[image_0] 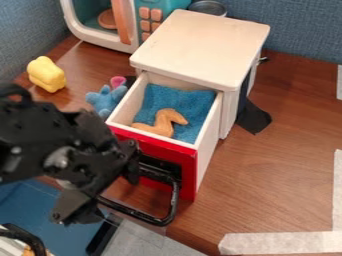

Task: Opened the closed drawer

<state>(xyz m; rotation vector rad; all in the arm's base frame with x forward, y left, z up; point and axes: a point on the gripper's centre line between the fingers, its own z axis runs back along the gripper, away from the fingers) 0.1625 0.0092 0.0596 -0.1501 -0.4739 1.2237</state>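
Camera view: a small off-white cabinet (202, 45) with a smooth, round-cornered top stands on a brown wood-grain table (267, 172), its drawer (208, 160) pulled out toward the lower left. Glossy red covers the drawer's front, which carries a looped black handle (172, 200); inside, a curved tan piece (163, 122) rests on a blue cloth (174, 99) with a nubby texture. At left, the black gripper (100, 182) hangs beside the red front, close to the handle, its jaws standing wide and not gripping the handle. A lumpy yellow toy (46, 74) sits near the left edge of the table, and a soft-looking blue figure (105, 99) lies just beside the drawer, next to a small pink cup (117, 81). Behind them rises a rounded white-and-teal toy microwave (100, 39) with blocky orange buttons and an orange handle. Dark material (252, 117) spreads at the cabinet's right side, pale, creased tape (274, 243) runs along the table's near right corner, and blue, woven-looking panels (294, 27) back the scene.
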